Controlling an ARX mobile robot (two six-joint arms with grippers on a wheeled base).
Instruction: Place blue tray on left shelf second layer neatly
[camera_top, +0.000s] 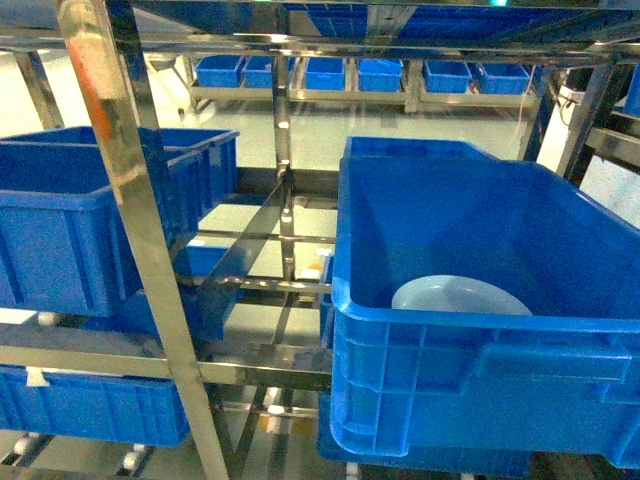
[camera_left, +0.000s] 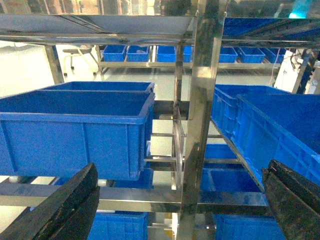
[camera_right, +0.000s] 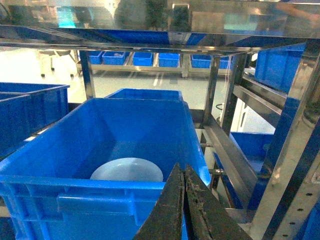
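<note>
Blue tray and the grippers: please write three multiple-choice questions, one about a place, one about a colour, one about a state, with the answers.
1. Where does the white object lie?
A. inside the tray
B. on a bare rail
C. in the left gripper

2. What colour is that tray?
A. deep blue
B. teal
C. grey

3. How are the right gripper's fingers?
A. wide apart
B. together, empty
C. shut on the tray

Answers:
1 A: the white object rests on the floor of the tray.
2 A: its walls are saturated blue.
3 B: the right gripper shows its fingers touching above the tray's rim.
</note>
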